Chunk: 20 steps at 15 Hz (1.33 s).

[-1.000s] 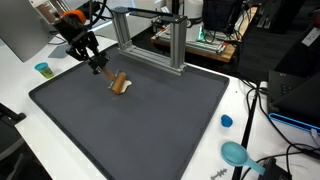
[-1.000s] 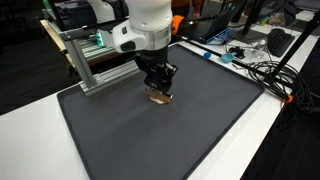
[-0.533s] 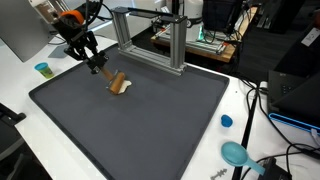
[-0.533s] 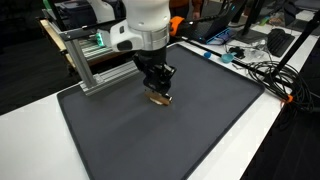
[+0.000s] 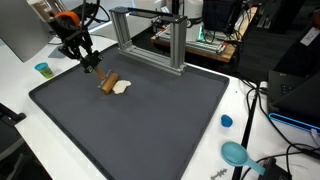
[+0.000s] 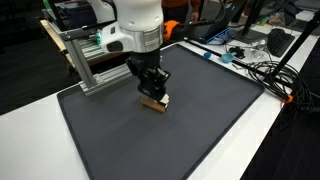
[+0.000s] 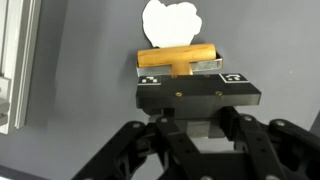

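Note:
My gripper (image 7: 188,72) is shut on the short stem of a wooden T-shaped piece (image 7: 178,56). The piece lies low over the dark grey mat (image 7: 70,110), a separate white lobed piece lying just beyond it. In both exterior views the gripper (image 5: 97,73) (image 6: 152,96) reaches down at the mat's back part. The wooden piece (image 5: 107,86) (image 6: 153,104) sits at its fingertips, and it rests on or just above the mat; contact cannot be told.
An aluminium frame (image 5: 150,35) (image 6: 85,55) stands at the mat's (image 5: 140,130) back edge, close to the gripper. A small blue cup (image 5: 42,69), a blue cap (image 5: 226,121) and a teal scoop-like item (image 5: 236,153) lie on the white table. Cables (image 6: 265,70) trail beside the mat.
The gripper has shifted a little towards the frame's side with the wooden piece, which stays at about the same height over the mat. The jaws stay shut.

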{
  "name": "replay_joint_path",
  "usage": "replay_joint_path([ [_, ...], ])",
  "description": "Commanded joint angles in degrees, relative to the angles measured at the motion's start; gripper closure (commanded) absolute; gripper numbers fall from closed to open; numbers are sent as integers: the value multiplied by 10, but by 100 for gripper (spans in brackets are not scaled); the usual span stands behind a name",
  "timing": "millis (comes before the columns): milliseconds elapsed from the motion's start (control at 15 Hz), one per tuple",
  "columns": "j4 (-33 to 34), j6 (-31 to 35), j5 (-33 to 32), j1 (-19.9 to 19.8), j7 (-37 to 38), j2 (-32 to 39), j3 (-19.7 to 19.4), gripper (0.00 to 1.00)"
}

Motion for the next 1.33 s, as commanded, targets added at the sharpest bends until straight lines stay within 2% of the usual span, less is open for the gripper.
replay_joint_path([
  [0,8,47,-26,0,4,45,-5,77],
  [200,-14,58,-25,-9,-27,6,-4,77],
  [600,-181,170,-64,-3,-190,-179,-6,77],
  [1267,-445,234,-49,12,-442,-486,33,77],
])
